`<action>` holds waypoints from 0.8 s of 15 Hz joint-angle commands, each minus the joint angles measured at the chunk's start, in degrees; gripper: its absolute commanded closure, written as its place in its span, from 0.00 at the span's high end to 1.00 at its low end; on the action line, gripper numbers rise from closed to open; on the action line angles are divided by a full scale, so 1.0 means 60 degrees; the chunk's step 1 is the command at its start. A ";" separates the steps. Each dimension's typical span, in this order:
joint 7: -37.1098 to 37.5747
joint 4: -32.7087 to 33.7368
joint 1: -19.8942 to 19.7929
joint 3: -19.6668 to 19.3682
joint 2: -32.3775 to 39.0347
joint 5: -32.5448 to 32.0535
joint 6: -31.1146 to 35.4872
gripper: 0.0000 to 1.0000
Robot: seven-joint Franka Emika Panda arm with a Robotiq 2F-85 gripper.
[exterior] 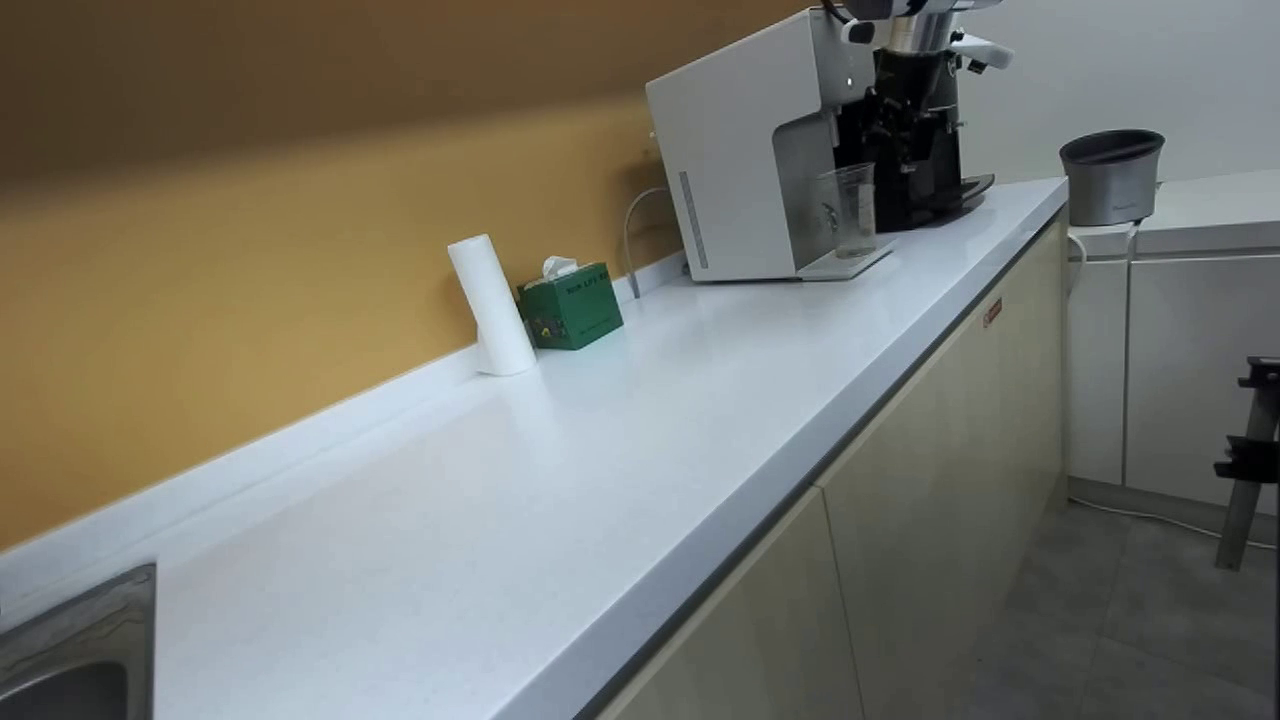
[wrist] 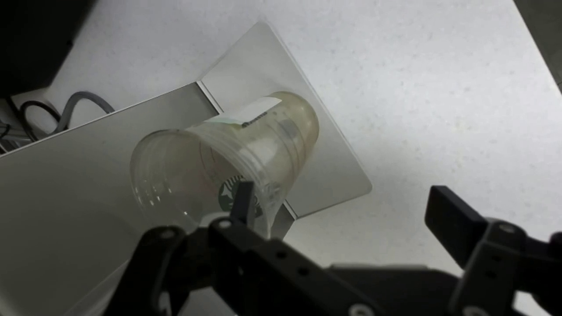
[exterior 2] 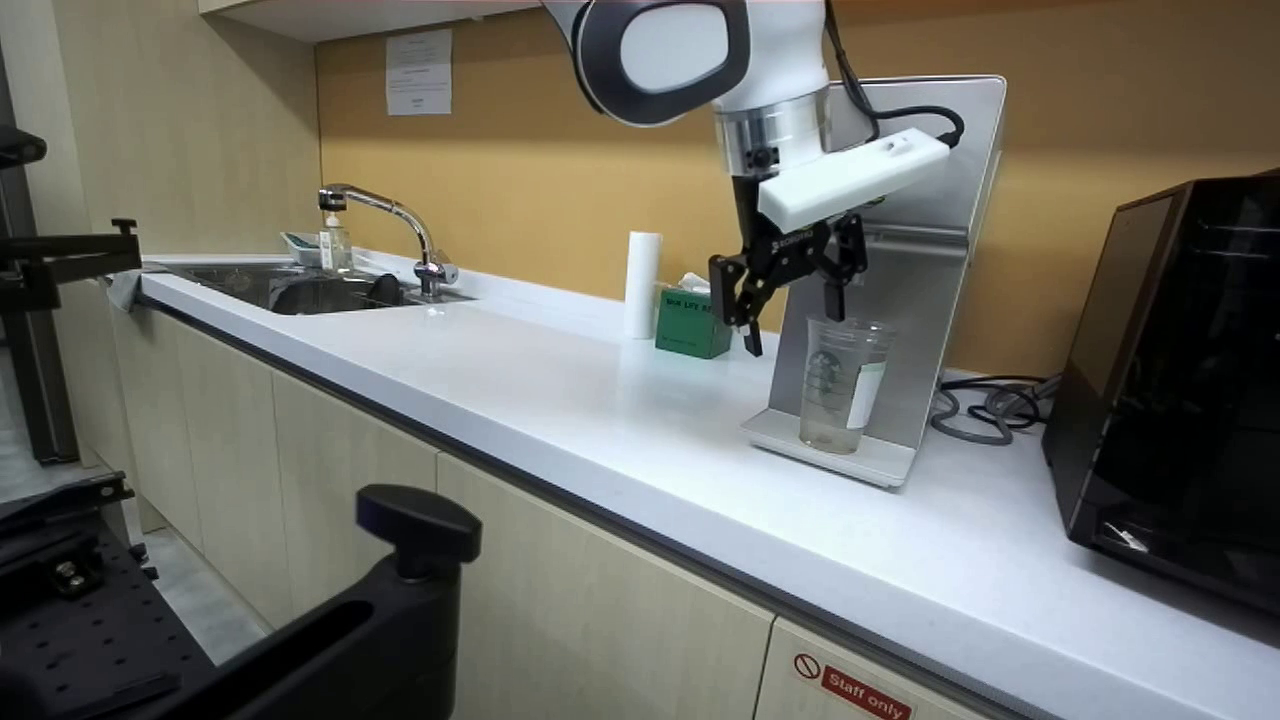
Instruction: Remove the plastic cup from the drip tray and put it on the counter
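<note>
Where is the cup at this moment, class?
In an exterior view, the cup stands right of centre on the drip tray, between the green box and the black appliance.

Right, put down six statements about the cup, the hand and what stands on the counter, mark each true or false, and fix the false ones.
1. The cup stands upright on the tray. True.
2. The hand is open. True.
3. The cup is opaque black. False: it is clear and see-through.
4. On the counter, a white cylinder stands beside the tissue box. True.
5. The tissue box is red. False: it is green.
6. The cup rests directly on the counter. False: the tray is beneath it.
</note>
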 commanded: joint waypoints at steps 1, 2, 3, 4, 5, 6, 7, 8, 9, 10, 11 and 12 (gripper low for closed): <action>0.0113 -0.0007 -0.0216 0.0233 -0.0008 -0.0126 0.0039 1.00; 0.0119 -0.0007 -0.0219 0.0237 -0.0007 -0.0124 0.0056 1.00; 0.0224 -0.0005 -0.0199 0.0210 0.0057 -0.0236 0.0234 1.00; 0.0130 -0.0008 -0.0231 0.0265 0.0079 -0.0187 0.0279 1.00; 0.0133 -0.0001 -0.0245 0.0298 0.0115 -0.0174 0.0382 1.00; 0.0138 0.0019 -0.0254 0.0329 0.0155 -0.0176 0.0447 1.00; -0.0013 0.0036 -0.0099 0.0215 0.0210 0.0072 0.0603 1.00; 0.0015 0.0036 -0.0081 0.0216 0.0248 0.0061 0.0725 1.00; 0.0011 0.0041 -0.0064 0.0216 0.0295 0.0039 0.0839 1.00; 0.0021 0.0047 -0.0058 0.0221 0.0343 0.0034 0.0933 1.00; 0.0020 0.0068 -0.0056 0.0228 0.0413 0.0017 0.1016 1.00; 0.0031 0.0082 -0.0047 0.0229 0.0472 -0.0029 0.1069 1.00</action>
